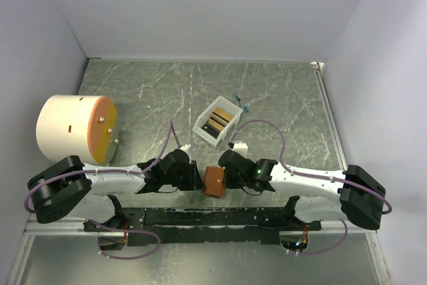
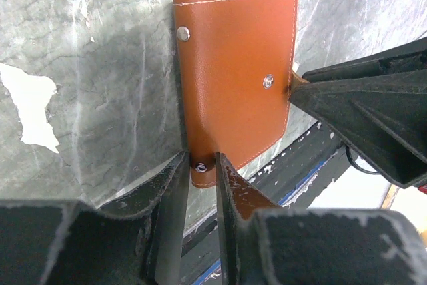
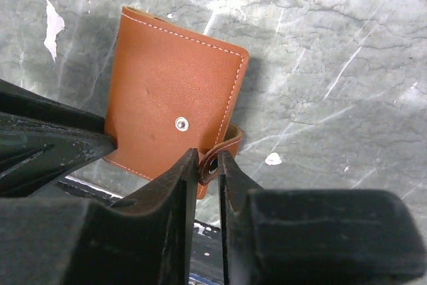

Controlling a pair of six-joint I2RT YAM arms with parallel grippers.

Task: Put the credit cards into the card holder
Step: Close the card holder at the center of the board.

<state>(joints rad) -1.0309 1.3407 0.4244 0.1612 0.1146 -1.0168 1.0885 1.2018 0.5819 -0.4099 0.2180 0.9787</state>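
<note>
The brown leather card holder [image 1: 213, 181] lies closed at the table's near edge, between both grippers. In the left wrist view, its cover [image 2: 237, 65] shows two snaps, and my left gripper [image 2: 200, 163] is shut on a small tab with a snap at its near corner. In the right wrist view, my right gripper [image 3: 209, 159] is shut on the looped snap strap beside the holder's cover [image 3: 170, 91]. From above, the left gripper [image 1: 199, 179] and right gripper [image 1: 225, 177] flank the holder. The credit cards [image 1: 219, 122], dark and gold, stand in a white box farther back.
The white box [image 1: 202, 129] sits mid-table behind the grippers. A big white cylinder with an orange face [image 1: 73, 127] stands at the left. A small white piece [image 1: 238, 146] and a blue scrap [image 1: 241, 103] lie near the box. The arms' black base rail runs just below the holder.
</note>
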